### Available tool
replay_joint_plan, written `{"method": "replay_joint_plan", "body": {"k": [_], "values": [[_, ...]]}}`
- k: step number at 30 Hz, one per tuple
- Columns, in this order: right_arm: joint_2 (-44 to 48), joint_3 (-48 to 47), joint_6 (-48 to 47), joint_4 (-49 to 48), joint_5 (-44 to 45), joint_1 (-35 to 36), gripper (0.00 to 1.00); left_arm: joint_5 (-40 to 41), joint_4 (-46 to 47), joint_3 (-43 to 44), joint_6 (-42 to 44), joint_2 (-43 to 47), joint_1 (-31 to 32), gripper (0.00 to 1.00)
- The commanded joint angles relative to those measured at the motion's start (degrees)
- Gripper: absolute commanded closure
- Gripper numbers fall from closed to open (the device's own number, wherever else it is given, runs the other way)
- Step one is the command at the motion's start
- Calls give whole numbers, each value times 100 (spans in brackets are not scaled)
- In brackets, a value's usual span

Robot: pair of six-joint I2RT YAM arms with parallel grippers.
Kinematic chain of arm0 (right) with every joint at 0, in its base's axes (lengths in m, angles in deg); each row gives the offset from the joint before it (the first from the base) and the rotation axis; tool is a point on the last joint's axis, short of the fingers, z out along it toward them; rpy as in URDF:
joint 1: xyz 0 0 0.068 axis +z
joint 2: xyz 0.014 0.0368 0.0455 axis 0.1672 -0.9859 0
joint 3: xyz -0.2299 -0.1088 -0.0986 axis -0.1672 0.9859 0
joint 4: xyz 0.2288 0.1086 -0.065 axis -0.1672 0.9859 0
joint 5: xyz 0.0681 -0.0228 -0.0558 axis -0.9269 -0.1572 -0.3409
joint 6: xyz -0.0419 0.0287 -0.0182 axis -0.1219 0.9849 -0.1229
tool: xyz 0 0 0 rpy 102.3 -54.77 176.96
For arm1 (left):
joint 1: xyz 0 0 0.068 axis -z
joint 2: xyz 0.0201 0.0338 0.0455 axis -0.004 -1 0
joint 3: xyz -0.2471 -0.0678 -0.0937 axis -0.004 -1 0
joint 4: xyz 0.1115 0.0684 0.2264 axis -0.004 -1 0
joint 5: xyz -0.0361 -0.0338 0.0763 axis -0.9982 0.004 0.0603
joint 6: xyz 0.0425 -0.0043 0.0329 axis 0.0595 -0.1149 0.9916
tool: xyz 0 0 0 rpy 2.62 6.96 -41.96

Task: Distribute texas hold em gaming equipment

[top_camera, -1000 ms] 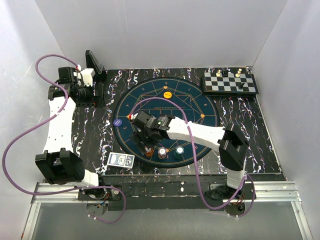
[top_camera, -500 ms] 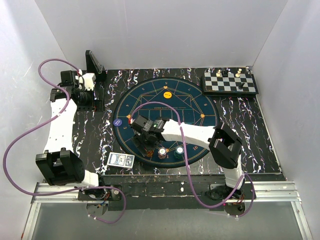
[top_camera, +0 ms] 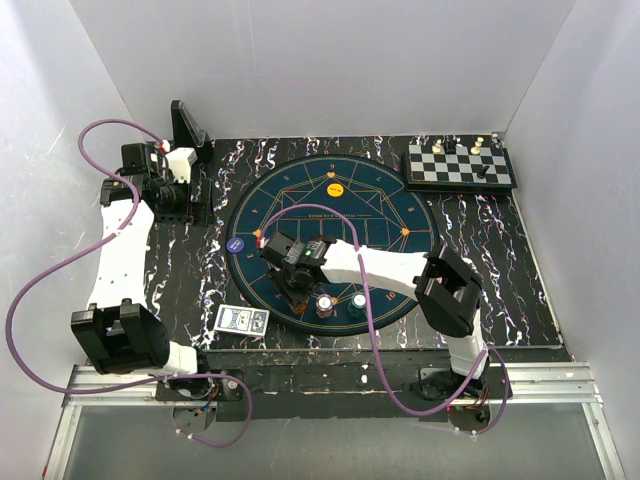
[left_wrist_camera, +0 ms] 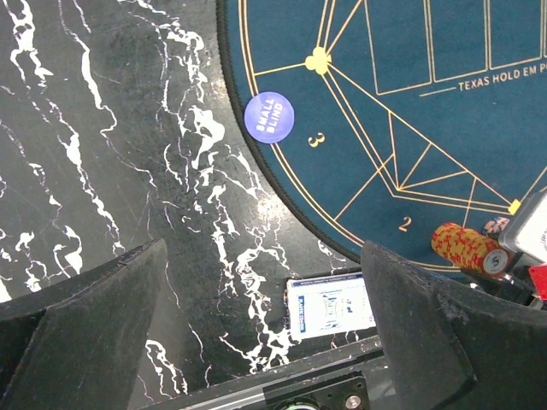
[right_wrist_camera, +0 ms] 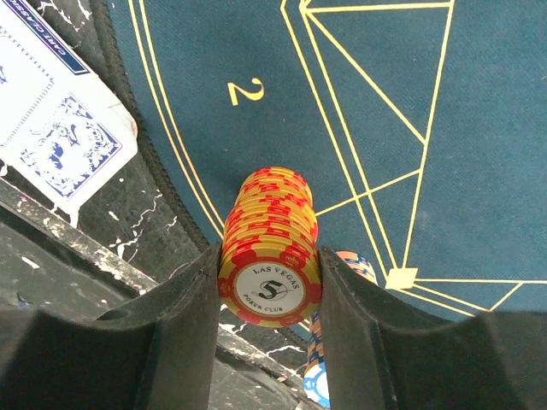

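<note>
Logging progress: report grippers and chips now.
Left gripper open, empty. Right gripper closed on the orange-and-yellow poker chip stack on the round dark-blue mat. Other chips close beside one finger.

Left arm [top_camera: 120, 240] is showing white link shells and black joint housings. Right arm [top_camera: 390, 265] is presenting the same finish. Purple cables [top_camera: 60, 262] are looping from both. Wrist views are showing matte black fingers [right_wrist_camera: 179, 325].

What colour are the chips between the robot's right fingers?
The chip stack is yellow-orange with red stripes and a white face. Clearest in the right wrist view.
</note>
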Motion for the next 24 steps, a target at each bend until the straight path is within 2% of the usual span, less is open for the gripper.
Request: {"method": "replay_joint_plan", "body": {"k": [1,7,13,18,24], "values": [[34,-230,10,66,303,19,59,-465,-88,-91,317,213,-7,2],[253,-678,-87,313,497,-34,77,-343,105,-197,335,266,-7,2],[202,-1380,-183,321,190,-543,91,-290,140,-109,352,327,-7,2],[-808,-2723,-376,471,-13,-956,93,-316,167,-21,133,284,-7,2],[-2548,-4623,-403,629,-417,-1185,94,-360,412,-231,-122,222,-34,2]]}}
